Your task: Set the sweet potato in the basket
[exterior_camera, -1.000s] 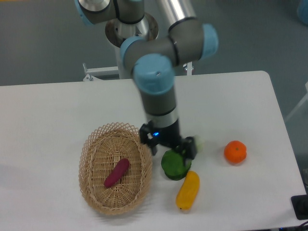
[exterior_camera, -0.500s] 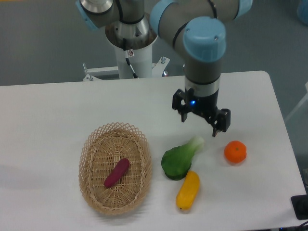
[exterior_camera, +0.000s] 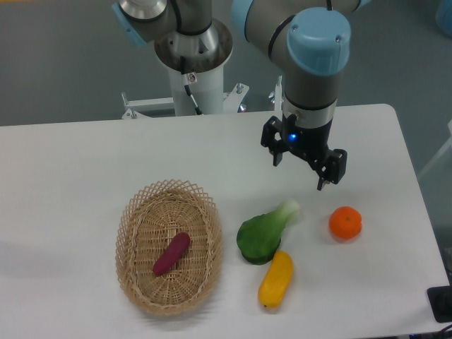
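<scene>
Since the earlier frame, only the arm had shifted: the gripper (exterior_camera: pixel 304 162) had risen a little higher and drifted further from the basket (exterior_camera: pixel 131 212), out over the bare table (exterior_camera: pixel 85 155) on the far side of the leafy green vegetable (exterior_camera: pixel 263 233). Its two fingers stood spread apart and carried nothing. Nothing else had changed place.

With the basket as the landmark, the sweet potato (exterior_camera: pixel 171 253) lay inside it, slanted across the woven floor near the middle, clear of the lattice rim. The green vegetable sat just beside the basket's right edge without touching it, the yellow-orange oblong vegetable (exterior_camera: pixel 275 280) lay beyond that and slightly nearer the camera, and the orange (exterior_camera: pixel 345 222) rested well apart, farthest from the basket.

Judging from how things lay, the placing itself looked finished: the tuber was in the basket and released. What seemed left, if anything, was for the arm to retreat to a resting pose.
</scene>
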Action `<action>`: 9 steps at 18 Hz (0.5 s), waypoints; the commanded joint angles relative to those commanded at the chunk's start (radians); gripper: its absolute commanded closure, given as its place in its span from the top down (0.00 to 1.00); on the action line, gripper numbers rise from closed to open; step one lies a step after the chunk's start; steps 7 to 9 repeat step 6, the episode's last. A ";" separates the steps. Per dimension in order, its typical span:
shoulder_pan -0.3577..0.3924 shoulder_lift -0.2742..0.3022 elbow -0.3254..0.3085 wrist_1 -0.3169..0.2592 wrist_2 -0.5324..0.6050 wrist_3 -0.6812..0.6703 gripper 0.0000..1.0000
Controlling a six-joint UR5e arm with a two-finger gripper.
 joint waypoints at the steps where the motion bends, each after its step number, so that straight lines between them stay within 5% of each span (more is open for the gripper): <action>1: 0.000 0.000 0.000 0.002 0.000 0.000 1.00; 9: 0.000 0.000 0.009 0.002 -0.002 -0.002 1.00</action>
